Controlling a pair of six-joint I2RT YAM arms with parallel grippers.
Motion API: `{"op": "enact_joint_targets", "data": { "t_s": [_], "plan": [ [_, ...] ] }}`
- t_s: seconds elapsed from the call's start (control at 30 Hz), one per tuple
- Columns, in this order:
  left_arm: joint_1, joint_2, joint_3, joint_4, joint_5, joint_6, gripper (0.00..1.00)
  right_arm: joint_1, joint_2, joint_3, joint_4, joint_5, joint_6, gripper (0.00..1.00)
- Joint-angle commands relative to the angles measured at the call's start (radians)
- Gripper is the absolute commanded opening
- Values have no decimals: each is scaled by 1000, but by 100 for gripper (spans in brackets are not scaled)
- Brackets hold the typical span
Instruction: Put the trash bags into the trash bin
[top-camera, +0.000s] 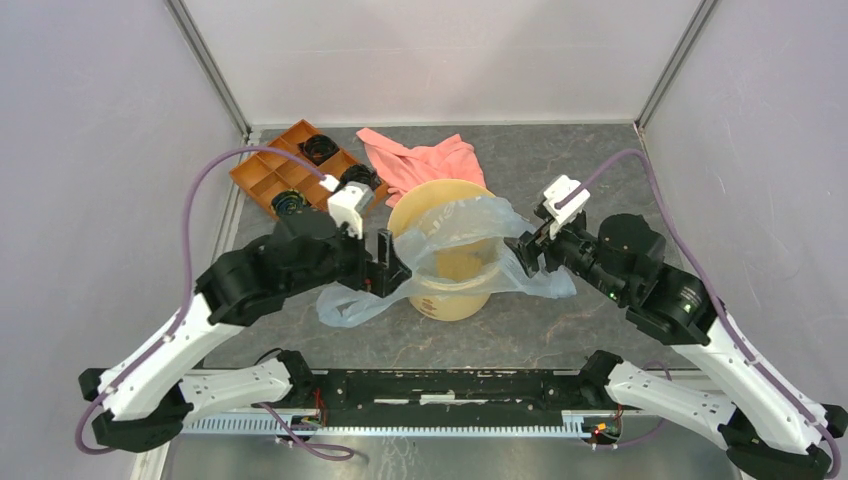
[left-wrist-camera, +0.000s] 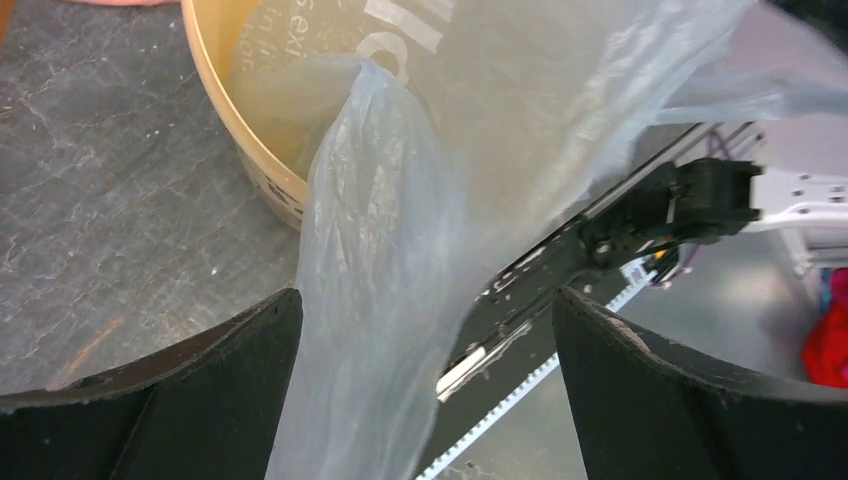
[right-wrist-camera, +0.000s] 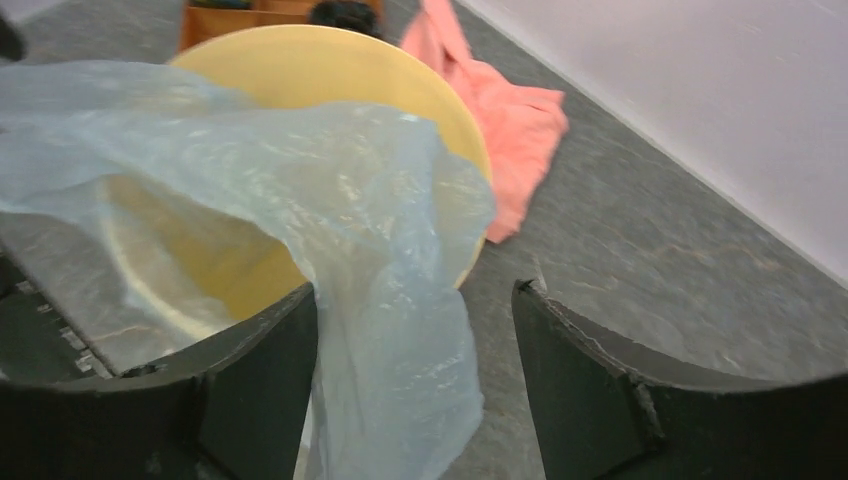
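The trash bin (top-camera: 455, 300), a tan-yellow bucket, stands mid-table. The trash bag (top-camera: 465, 225), pale blue film, lies draped over its front rim, partly inside, with ends hanging down both sides to the table. My left gripper (top-camera: 388, 262) is open at the bin's left side; in the left wrist view (left-wrist-camera: 425, 300) the bag (left-wrist-camera: 380, 250) hangs between the jaws beside the left finger, by the bin (left-wrist-camera: 225, 110). My right gripper (top-camera: 527, 255) is open at the bin's right; in the right wrist view (right-wrist-camera: 415, 290) the bag (right-wrist-camera: 380, 230) hangs between the jaws against the left finger, in front of the bin (right-wrist-camera: 320, 60).
A salmon-pink cloth (top-camera: 420, 160) lies behind the bin and shows in the right wrist view (right-wrist-camera: 510, 120). An orange-brown compartment tray (top-camera: 285, 170) with black parts sits at the back left. The arms' base rail (top-camera: 430, 400) runs along the near edge. Walls enclose the table.
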Motion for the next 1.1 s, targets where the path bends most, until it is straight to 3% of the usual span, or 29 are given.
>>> {"op": "enact_joint_targets", "data": {
  "t_s": [0.0,0.1,0.2,0.4,0.6,0.8,1.07],
  "plan": [
    [4,49,18,29,6,114,100,0,-7,-37,122,223,27,66],
    [4,103,57,-14,-68,117,93,0,18,-60,166,232,22,48],
    [4,142,79,-37,-141,98,71,-1,55,-56,196,229,26,33],
    [5,204,86,-41,-226,67,38,-1,145,-26,221,208,0,10],
    [49,262,122,-22,-287,50,23,-38,213,-25,242,191,-27,8],
    [137,277,112,74,-268,71,3,-197,270,-44,278,-1,-13,9],
    [223,317,91,171,-239,76,2,-306,368,3,244,-210,-12,16]
  ]
}}
